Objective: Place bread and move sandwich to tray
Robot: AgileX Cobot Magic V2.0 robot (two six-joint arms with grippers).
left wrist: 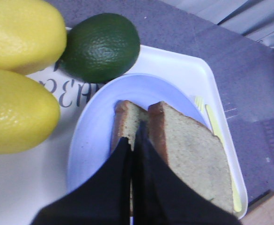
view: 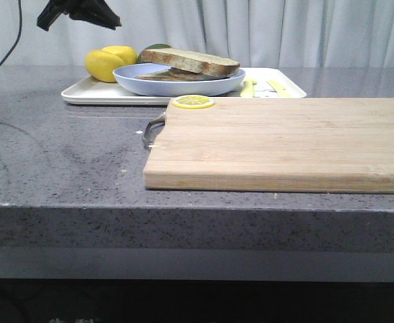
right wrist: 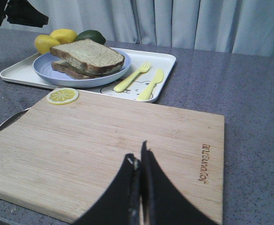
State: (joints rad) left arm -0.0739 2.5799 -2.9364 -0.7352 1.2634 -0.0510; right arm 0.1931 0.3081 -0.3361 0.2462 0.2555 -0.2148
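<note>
You see the brown-crusted bread sandwich [right wrist: 87, 58] on its round pale blue plate [view: 178, 81], which rests on the cream-white rectangular tray [view: 102, 92] behind the wooden cutting board [view: 284, 141]. Your left gripper [left wrist: 136, 140] hangs above the plate with fingers pressed together, holding nothing. Your right gripper [right wrist: 139, 161] is also closed and empty, over the board.
</note>
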